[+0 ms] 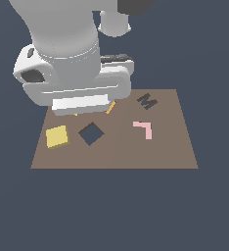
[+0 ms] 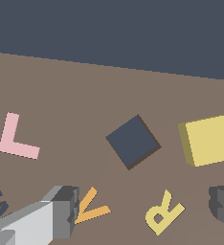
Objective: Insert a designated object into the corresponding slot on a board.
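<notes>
The small flat yellow square block lies on the brown board, towards the exterior view's left. The dark navy diamond-turned square hole is just beside it, towards the right. The wrist view also shows the block, the hole and the board. My gripper is open and empty, with its fingers spread wide. It hovers above the board's far part, over the letters R and V, short of both hole and block. In the exterior view the white hand hides the fingers.
A yellow letter R and an orange letter V lie on the board between my fingers. A pink L shape and a dark letter M lie towards the exterior view's right. Dark floor surrounds the board.
</notes>
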You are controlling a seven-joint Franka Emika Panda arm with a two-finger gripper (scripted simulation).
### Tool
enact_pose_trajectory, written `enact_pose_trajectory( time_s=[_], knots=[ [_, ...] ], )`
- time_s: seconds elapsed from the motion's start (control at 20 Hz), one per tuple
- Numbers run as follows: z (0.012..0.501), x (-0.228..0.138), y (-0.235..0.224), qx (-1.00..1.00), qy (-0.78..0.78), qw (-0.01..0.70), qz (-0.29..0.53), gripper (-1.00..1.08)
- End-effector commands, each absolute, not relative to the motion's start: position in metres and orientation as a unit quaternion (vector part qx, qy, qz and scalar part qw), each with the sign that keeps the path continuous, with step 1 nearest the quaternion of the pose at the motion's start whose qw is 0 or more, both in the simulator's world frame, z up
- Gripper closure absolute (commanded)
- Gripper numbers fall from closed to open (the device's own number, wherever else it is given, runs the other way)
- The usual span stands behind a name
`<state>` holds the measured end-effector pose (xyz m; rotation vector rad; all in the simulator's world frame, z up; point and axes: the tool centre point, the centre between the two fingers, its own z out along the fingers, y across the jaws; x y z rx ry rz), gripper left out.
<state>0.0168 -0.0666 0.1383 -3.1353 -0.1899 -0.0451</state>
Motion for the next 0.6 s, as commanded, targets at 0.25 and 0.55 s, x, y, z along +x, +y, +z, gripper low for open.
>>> enact_pose_trajectory(
  time_s=[0.25, 0.55],
  knots=[
    [0.096, 0.03, -0.121, -0.994, -0.109, 0.0, -0.008, -0.92],
    [0.07, 0.042, -0.154, -0.99, -0.139, 0.0, -0.003, -0.92]
  ],
)
